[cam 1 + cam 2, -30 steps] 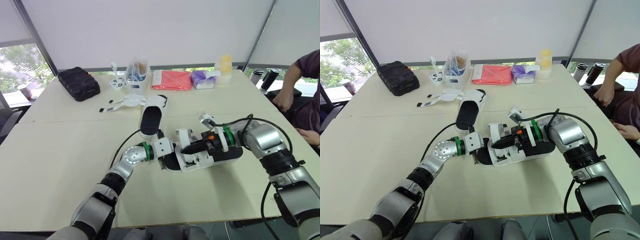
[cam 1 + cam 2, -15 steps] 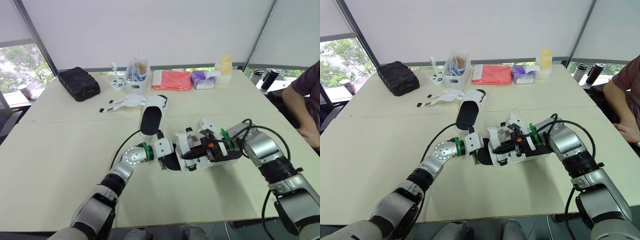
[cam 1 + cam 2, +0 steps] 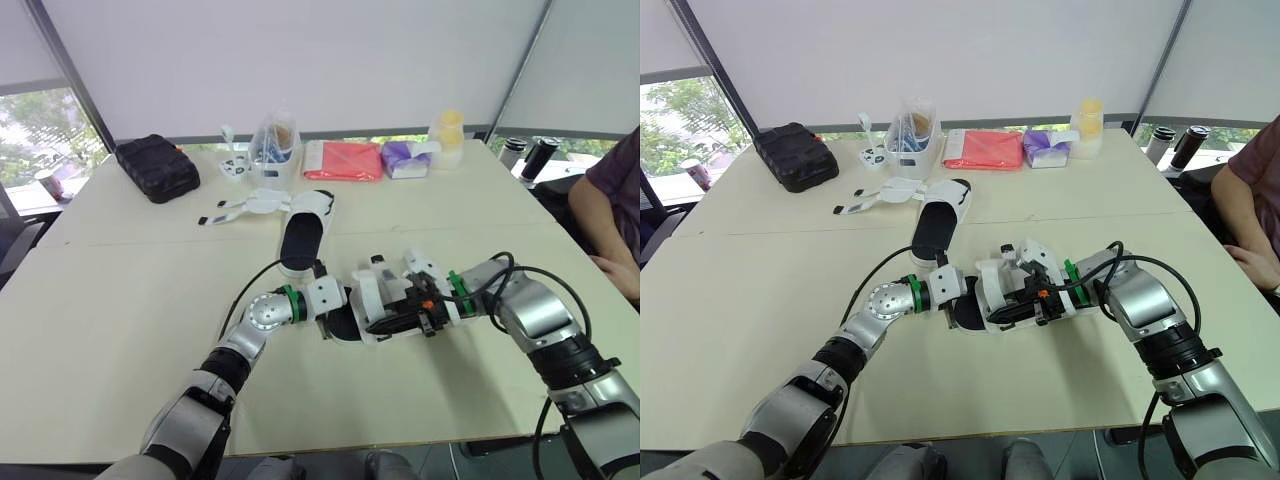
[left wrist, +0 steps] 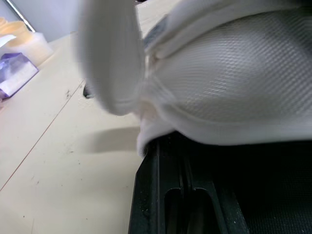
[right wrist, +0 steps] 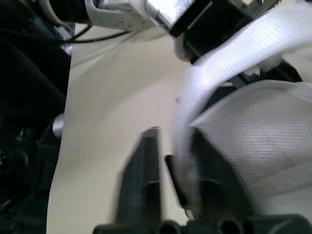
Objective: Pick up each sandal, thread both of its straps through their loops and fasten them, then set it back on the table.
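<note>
strap [image 5: 229, 48] of white mesh sandal [image 3: 352, 322], beside my right tool's parted fingers, now pulled down across it; fastening still ahead; left tool [image 3: 325, 314]: cannot tell.

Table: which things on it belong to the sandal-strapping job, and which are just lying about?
Job:
white sandal between the two arms
second sandal lying behind it

Lying about:
black case
clear tub
red packet
purple tissue pack
yellow bottle
</note>
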`<control>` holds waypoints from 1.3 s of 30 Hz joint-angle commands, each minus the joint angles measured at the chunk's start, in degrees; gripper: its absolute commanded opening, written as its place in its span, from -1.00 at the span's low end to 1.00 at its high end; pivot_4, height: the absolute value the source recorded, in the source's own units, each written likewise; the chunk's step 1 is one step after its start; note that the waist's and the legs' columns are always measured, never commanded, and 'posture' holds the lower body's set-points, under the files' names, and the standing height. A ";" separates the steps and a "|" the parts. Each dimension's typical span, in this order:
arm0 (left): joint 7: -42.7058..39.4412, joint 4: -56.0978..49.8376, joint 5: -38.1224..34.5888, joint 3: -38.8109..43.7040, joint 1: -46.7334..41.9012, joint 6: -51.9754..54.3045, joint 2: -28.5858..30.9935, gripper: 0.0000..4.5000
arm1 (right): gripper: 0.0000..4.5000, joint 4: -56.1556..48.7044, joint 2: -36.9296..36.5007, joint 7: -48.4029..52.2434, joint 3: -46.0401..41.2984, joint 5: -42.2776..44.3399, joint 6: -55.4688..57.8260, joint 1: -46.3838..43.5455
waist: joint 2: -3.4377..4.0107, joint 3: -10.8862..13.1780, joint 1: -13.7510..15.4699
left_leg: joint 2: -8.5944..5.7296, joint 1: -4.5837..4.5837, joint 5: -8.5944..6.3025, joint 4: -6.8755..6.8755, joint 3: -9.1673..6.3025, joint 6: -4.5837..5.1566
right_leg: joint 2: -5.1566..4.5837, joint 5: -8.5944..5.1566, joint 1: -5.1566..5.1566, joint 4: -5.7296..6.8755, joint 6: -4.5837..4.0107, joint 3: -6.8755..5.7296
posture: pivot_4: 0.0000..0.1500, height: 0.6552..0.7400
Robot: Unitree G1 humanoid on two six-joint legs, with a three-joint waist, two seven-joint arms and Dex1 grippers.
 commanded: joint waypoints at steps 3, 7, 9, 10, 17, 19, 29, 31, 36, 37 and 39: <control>-0.28 3.25 1.94 -0.89 2.05 4.20 0.80 -1.00 | 0.30 -11.52 -1.02 -10.78 -13.39 4.94 3.63 5.88 | -0.01 0.01 0.13 | -0.03 -0.07 0.00 0.00 -0.01 0.00 | -0.03 0.00 -0.04 -0.01 0.00 0.00 | 1.00 1.00; -0.91 3.06 1.83 -0.72 1.62 4.03 1.25 -1.00 | 0.30 -22.24 -3.26 -15.45 -21.09 10.24 9.35 13.43 | -0.02 0.02 0.19 | -0.04 -0.13 -0.01 -0.04 -0.02 0.01 | -0.04 0.00 -0.12 -0.01 0.00 0.00 | 1.00 1.00; -1.51 3.10 1.84 -0.87 1.28 3.83 1.27 -1.00 | 0.30 -26.86 -3.49 -17.66 -24.56 14.22 13.45 17.61 | -0.03 0.03 0.08 | -0.02 -0.12 -0.01 -0.06 -0.02 0.01 | -0.04 0.00 -0.11 -0.01 0.00 0.00 | 1.00 1.00; -1.79 3.21 1.85 -0.97 1.02 3.78 1.19 -1.00 | 0.30 -28.91 -3.63 -18.52 -25.62 15.50 14.75 19.97 | -0.05 0.03 0.07 | -0.01 -0.12 -0.01 -0.06 -0.01 0.00 | -0.03 -0.01 -0.11 -0.01 0.02 0.00 | 1.00 1.00; -3.32 3.04 1.81 -1.21 0.65 3.79 1.34 -1.00 | 0.30 -34.01 -1.71 -24.08 -25.53 18.68 16.48 30.81 | -0.12 0.08 0.02 | 0.02 -0.10 -0.01 -0.06 0.02 0.01 | -0.02 -0.14 -0.07 -0.04 0.22 0.00 | 1.00 1.00; -3.42 3.07 1.78 -1.10 0.55 3.90 1.46 -1.00 | 0.30 -32.87 -1.40 -24.85 -23.86 17.36 14.83 32.10 | -0.13 0.08 0.02 | 0.02 -0.08 0.00 -0.06 0.02 0.01 | -0.02 -0.14 -0.06 -0.04 0.22 0.00 | 1.00 1.00; -3.02 2.72 1.72 -0.84 0.94 4.29 1.56 -1.00 | 0.30 -23.76 -0.87 -24.93 -16.94 12.01 6.83 29.22 | -0.16 0.10 -0.03 | 0.03 -0.07 0.00 -0.06 0.02 0.01 | 0.01 -0.14 -0.06 -0.04 0.22 0.00 | 1.00 1.00; -2.84 2.47 1.72 -0.81 1.19 4.44 1.56 -1.00 | 0.30 -22.06 -0.12 -25.35 -16.68 11.79 5.82 28.08 | -0.17 0.11 -0.03 | 0.03 -0.07 0.00 -0.06 0.02 0.01 | 0.01 -0.14 -0.06 -0.04 0.22 0.00 | 1.00 1.00; -2.54 1.79 1.62 -0.71 1.77 4.82 1.61 -1.00 | 0.30 -20.69 0.87 -25.01 -14.77 11.76 5.22 26.68 | -0.18 0.11 -0.13 | 0.05 -0.03 0.00 -0.06 0.01 0.01 | 0.02 -0.13 -0.04 -0.03 0.21 0.00 | 1.00 1.00; -2.51 1.65 1.62 -0.73 1.89 4.89 1.63 -1.00 | 0.30 -20.62 1.36 -24.77 -14.28 12.26 5.54 26.36 | -0.20 0.12 -0.21 | 0.07 -0.02 0.00 -0.06 0.02 0.01 | 0.04 -0.13 -0.03 -0.03 0.21 0.00 | 1.00 1.00; -2.44 1.35 1.68 -0.77 2.04 5.10 1.60 -1.00 | 0.30 -20.86 2.03 -24.41 -14.04 13.43 6.33 26.05 | -0.22 0.13 -0.26 | 0.14 0.02 0.00 -0.06 0.02 0.01 | 0.11 -0.14 -0.02 -0.03 0.21 0.00 | 1.00 1.00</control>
